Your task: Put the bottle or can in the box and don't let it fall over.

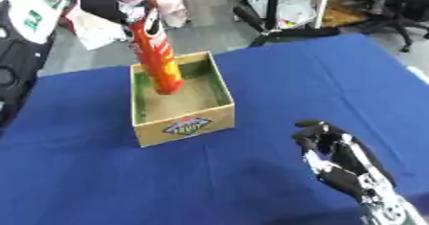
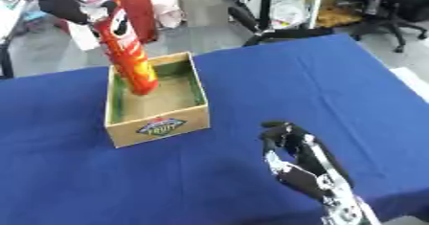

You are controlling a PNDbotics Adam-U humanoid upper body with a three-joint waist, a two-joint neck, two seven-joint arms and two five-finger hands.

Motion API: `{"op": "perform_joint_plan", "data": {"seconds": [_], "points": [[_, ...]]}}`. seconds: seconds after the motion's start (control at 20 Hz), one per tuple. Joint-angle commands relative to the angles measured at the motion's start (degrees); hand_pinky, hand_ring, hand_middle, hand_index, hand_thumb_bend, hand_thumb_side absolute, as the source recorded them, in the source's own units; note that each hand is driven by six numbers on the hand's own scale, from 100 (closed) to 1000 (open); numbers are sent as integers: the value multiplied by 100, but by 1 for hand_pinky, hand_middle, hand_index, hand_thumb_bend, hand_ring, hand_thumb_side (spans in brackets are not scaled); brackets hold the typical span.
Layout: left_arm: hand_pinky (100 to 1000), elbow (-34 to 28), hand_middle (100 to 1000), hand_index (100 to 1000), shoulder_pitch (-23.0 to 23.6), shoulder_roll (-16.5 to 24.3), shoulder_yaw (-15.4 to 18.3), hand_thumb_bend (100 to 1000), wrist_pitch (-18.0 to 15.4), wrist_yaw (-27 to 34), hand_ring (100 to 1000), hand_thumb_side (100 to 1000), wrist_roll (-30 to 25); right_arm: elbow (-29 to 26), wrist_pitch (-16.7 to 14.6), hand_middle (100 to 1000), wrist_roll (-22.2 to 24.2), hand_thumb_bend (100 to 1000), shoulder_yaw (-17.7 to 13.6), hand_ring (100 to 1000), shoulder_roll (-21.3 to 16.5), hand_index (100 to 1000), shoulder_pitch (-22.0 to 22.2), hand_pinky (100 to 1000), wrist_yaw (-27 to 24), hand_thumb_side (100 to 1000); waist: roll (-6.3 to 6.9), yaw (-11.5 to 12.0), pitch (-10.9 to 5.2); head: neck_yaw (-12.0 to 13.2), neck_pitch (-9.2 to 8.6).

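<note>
A tall red can [image 1: 157, 56] stands a little tilted, top leaning left, with its lower end inside the open cardboard box [image 1: 186, 126] near the middle. My left hand [image 1: 102, 6], black, comes in from the upper left and holds the can at its upper end; its fingers are partly hidden behind the can. The box sits on the blue table [image 1: 293, 85], left of the middle, with a label on its front wall. My right hand [image 1: 335, 154] rests at the lower right, fingers up and relaxed, holding nothing, well apart from the box.
Beyond the table's far edge lie bags, white cloths [image 1: 38, 13] and office chairs [image 2: 394, 8] on a grey floor. Bare blue cloth stretches right of and in front of the box.
</note>
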Motion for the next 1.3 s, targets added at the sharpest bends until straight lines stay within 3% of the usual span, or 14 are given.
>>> {"op": "perform_joint_plan", "data": {"seconds": [0.05, 0.15, 0.25, 0.35, 0.45, 0.6, 0.7, 0.95, 1.3], "points": [[963, -305, 1000, 1000, -11, 330, 6, 100, 7, 95, 989, 923, 351, -42, 3, 770, -8, 100, -24, 736, -47, 642, -38, 759, 14, 157, -25, 25, -65, -19, -75], [953, -519, 1000, 1000, 99, 464, -31, 100, -5, 217, 979, 832, 506, -42, 2, 770, -11, 100, -27, 737, -51, 643, -36, 759, 16, 157, -24, 44, -63, -31, -69], [928, -872, 986, 1000, 276, 656, -28, 100, -30, 411, 955, 604, 660, -45, -1, 770, -20, 100, -39, 736, -53, 642, -35, 759, 18, 157, -23, 55, -58, -58, -78], [903, -1357, 964, 1000, 562, 902, 27, 100, 0, 774, 926, 448, 801, -44, 1, 770, -41, 100, -54, 736, -61, 642, -31, 759, 23, 156, -18, 77, -49, -67, -77], [878, -1952, 945, 1000, 979, 1147, 150, 100, 110, 1314, 895, 407, 954, -46, -2, 770, -59, 100, -63, 736, -70, 642, -26, 759, 18, 156, -10, 104, -31, -56, -74], [818, -2856, 893, 983, 1826, 1283, 473, 100, 358, 2240, 825, 438, 1163, -53, -7, 770, -65, 100, -66, 736, -73, 642, -20, 759, 13, 157, -5, 157, -6, -39, -53], [797, -3502, 877, 971, 2487, 1166, 752, 100, 586, 2970, 802, 464, 1256, -61, -12, 770, -81, 100, -81, 736, -62, 642, -23, 759, 13, 156, -18, 178, 3, -71, -62], [697, -4536, 799, 910, 3943, 150, 1370, 100, 1161, 4230, 699, 570, 1322, -69, -9, 770, -129, 100, -120, 736, -31, 643, -22, 759, 8, 157, -86, 276, 28, -83, -61], [648, -5217, 758, 882, 5192, -1365, 1673, 100, 1642, 4466, 643, 666, 1414, -67, -8, 770, -222, 100, -199, 736, -13, 643, 9, 759, -2, 155, -175, 491, 53, -86, 14]]}}
